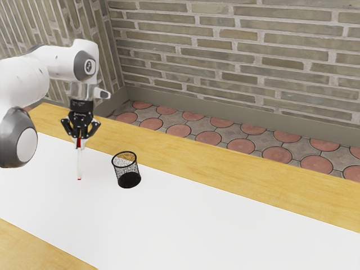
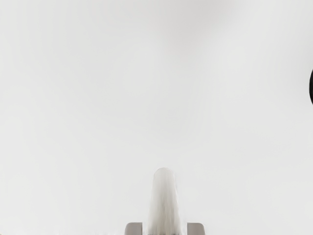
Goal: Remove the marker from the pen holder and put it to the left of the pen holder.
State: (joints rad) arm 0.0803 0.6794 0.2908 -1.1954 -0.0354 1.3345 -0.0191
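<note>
The gripper (image 1: 80, 136) is at the exterior view's left, beside the pen holder and shut on the red upper end of the marker. Its two grey fingertips (image 2: 165, 228) flank the marker (image 2: 165, 205) in the wrist view. Below the fingers the white marker (image 1: 79, 162) hangs nearly upright, outside the holder, with a small red tip at its lower end. I cannot tell whether that tip touches the table. The black mesh pen holder (image 1: 129, 179) stands upright, and nothing shows inside it. Its dark edge (image 2: 311, 88) shows in the wrist view.
A broad white mat (image 1: 214, 225) lies across the wooden table (image 1: 253, 192) beneath the marker and holder. A brick wall and a tiled floor lie beyond the table's far edge.
</note>
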